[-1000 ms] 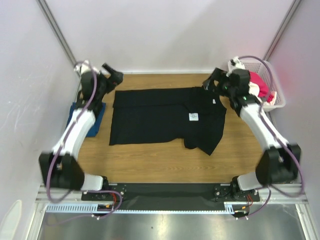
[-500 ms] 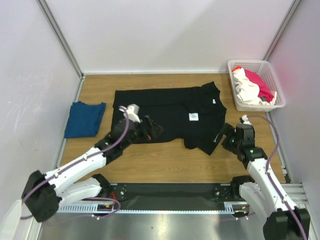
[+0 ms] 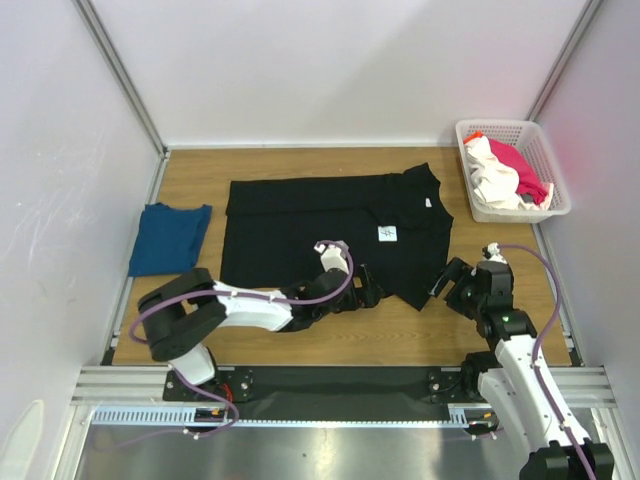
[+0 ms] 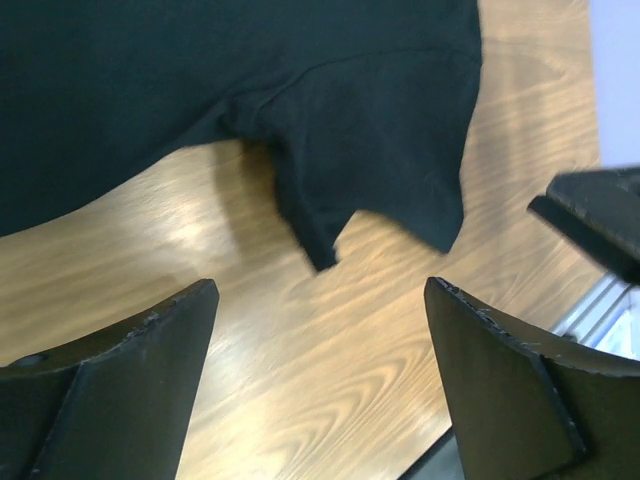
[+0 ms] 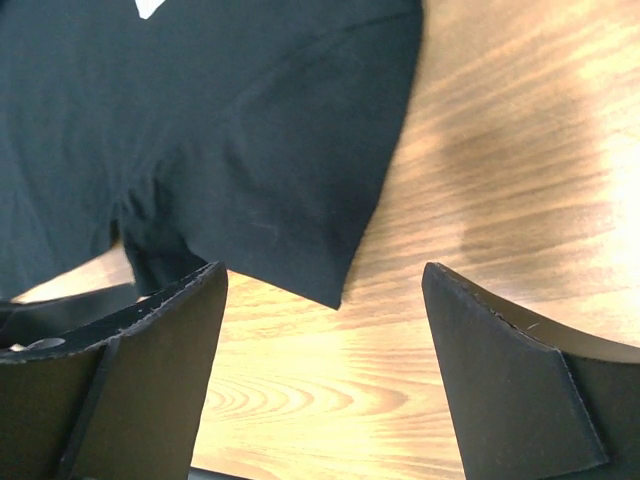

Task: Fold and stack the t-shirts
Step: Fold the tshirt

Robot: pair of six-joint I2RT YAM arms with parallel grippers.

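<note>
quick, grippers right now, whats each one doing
left gripper: open, holding nothing, by the black t-shirt sleeve
right gripper: open, holding nothing, by the same sleeve

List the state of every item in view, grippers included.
black t-shirt: spread flat, near sleeve sticking out
dark blue t-shirt: folded, lying by itself at the left
white shirt: crumpled in the basket
pink-red shirt: crumpled in the basket
basket: upright, far right corner
left gripper: open, empty, by the near sleeve
right gripper: open, empty, over the sleeve corner
</note>
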